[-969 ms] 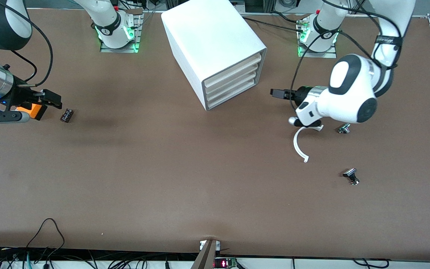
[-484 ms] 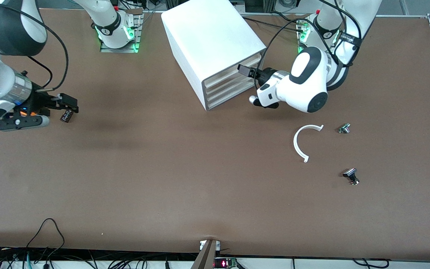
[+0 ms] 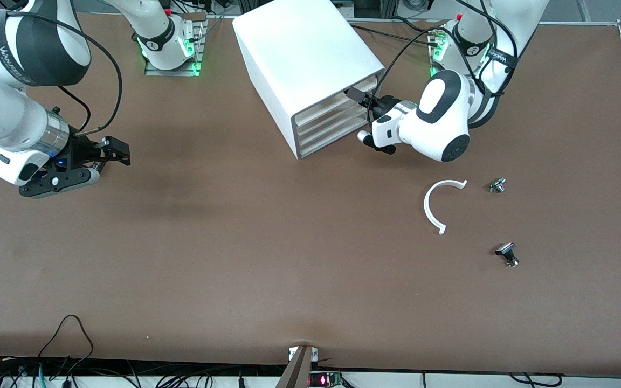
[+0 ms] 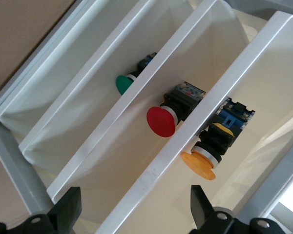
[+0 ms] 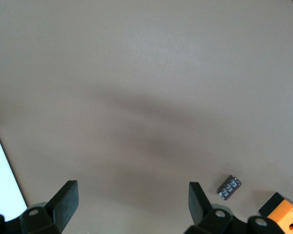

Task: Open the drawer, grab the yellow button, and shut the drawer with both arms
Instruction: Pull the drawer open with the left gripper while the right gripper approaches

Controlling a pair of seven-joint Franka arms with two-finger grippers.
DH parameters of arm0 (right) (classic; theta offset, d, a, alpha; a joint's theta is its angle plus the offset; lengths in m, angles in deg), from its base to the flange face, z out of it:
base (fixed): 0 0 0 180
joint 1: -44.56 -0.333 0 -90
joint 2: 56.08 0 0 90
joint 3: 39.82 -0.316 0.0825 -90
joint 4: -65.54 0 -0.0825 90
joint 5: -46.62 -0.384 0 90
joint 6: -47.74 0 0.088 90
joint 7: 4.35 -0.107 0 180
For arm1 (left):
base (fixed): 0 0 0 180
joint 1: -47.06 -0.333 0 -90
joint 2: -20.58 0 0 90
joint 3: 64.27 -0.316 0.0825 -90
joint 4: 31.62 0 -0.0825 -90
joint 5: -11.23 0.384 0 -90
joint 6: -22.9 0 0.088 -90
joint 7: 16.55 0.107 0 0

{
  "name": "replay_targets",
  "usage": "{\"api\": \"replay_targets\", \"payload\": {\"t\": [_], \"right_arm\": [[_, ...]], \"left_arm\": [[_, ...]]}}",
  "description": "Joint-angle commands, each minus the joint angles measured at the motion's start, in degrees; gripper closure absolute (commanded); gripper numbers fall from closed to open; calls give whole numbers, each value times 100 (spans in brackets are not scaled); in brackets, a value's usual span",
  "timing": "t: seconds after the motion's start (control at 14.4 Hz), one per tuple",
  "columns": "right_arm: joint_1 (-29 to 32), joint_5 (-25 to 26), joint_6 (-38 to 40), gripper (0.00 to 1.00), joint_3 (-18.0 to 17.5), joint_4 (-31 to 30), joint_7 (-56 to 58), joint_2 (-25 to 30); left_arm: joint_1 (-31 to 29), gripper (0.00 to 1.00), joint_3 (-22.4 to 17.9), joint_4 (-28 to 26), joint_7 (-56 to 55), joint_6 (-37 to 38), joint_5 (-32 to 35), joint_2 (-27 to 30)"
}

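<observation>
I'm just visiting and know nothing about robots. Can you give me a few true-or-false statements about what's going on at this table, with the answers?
1. The left hand is at the front of the white cabinet, fingers open. True.
2. The button with the orange cap is lying out on the table. False: it sits inside a drawer, seen in the left wrist view.
3. A red-capped button and a green-capped one sit in other drawers. True.
4. The right hand is gripping the orange cube. False: its fingers are open and empty over the table.
5. A curved white strip lies on the table. True.
</observation>
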Motion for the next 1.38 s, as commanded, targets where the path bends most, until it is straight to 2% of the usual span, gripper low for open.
{"api": "replay_targets", "payload": {"t": [0.0,0.14,0.21,0.35,0.42,0.76,1.04,1.31], "right_arm": [[-188,-237,26,0,17,179,223,-94],[-416,-343,44,0,17,406,259,-190],[-539,-335,70,0,17,564,311,-234],[-742,-308,79,0,17,715,382,-270],[-768,-317,53,0,17,724,399,-270],[-813,-326,35,0,17,724,1242,-402],[-953,-343,-96,0,17,742,1708,-524],[-971,-343,-193,0,17,891,2331,-683]], "left_arm": [[6,14,24,-229,346,59,-284,107],[6,53,16,-229,354,76,-285,98],[6,65,15,-229,363,68,-285,98],[6,98,15,-229,363,59,-285,81],[6,100,15,-229,355,50,-276,81],[-275,100,-204,-194,363,-451,-162,81],[-276,100,-643,42,319,-469,66,37],[-319,100,-898,201,319,-881,278,28]]}}
